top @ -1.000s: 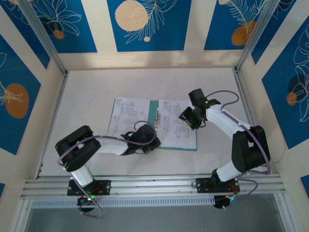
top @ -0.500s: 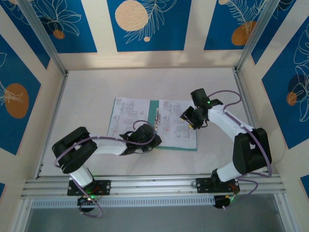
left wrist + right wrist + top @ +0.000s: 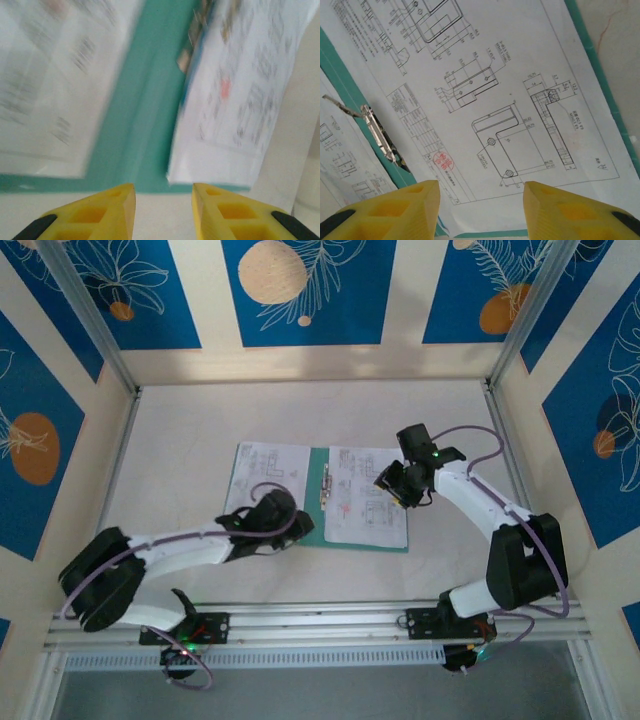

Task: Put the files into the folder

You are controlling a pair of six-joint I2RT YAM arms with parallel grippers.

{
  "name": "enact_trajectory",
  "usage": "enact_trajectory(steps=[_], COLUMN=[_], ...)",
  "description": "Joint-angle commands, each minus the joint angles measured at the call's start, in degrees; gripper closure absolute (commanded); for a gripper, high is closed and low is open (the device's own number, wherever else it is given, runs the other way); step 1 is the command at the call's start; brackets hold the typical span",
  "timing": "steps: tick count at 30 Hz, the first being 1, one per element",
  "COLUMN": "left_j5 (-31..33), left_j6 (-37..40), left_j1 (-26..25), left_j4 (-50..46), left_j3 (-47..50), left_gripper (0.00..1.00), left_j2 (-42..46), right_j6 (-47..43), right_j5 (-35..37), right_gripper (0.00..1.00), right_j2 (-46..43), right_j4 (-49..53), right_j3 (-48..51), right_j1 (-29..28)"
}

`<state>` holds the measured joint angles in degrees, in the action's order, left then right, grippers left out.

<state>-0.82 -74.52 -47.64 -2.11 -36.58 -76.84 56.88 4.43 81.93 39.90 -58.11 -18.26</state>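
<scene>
Pale bench point(image 3: 200, 420) carrying all items, walled on three sides by blue-and-cream panels. Teal folder point(image 3: 317, 462) lying open and flat at mid-bench, both leaves spread, spine running away from the arm bases. Files point(image 3: 365, 505): white sheets printed with line drawings resting on the folder, one on the right leaf point(image 3: 485, 75) and one on the left leaf point(image 3: 262, 472), with teal border showing along the near and right edges. Left claw point(image 3: 298, 527) low at the folder's near edge by the spine; its yellow fingers point(image 3: 115, 210) stand apart with nothing between them, in a blurred wrist view. Right claw point(image 3: 392, 483) poised above the right sheet, jaws likewise parted and empty point(image 3: 481, 187). Metal clip point(image 3: 377, 132) lying on the teal spine strip between the two sheets
</scene>
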Motion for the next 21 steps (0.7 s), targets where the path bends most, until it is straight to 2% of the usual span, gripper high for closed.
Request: enact_trajectory(steps=[1, 5, 9, 14, 21], left_j5=[-2.8, -3.8, -5.3, -7.7, -10.5], left_j6=[10.7, 21.7, 28.3, 31.2, 28.1], left_j1=[8.3, 17.7, 24.4, 27.0, 26.4], left_j4=[-12.4, -21.5, -23.2, -19.2, -12.2], left_j3=[0.2, -2.6, -3.2, -2.0, 2.7], left_gripper=[0.66, 0.67, 0.72, 0.74, 0.78], left_j2=[3.2, 3.7, 1.3, -3.0, -4.3], right_j6=[-1.4, -1.8, -1.9, -2.3, -2.7], right_j5=[0.4, 0.6, 0.7, 0.7, 0.0], right_gripper=[0.51, 0.52, 0.52, 0.52, 0.53], right_j2=[-2.3, -3.4, -4.2, -4.0, -2.9], right_j4=[0.9, 1.1, 1.3, 1.7, 1.6], right_j3=[0.6, -0.1, -0.7, -1.6, -3.2], right_j1=[-2.0, -4.0, -5.9, -6.8, -6.4])
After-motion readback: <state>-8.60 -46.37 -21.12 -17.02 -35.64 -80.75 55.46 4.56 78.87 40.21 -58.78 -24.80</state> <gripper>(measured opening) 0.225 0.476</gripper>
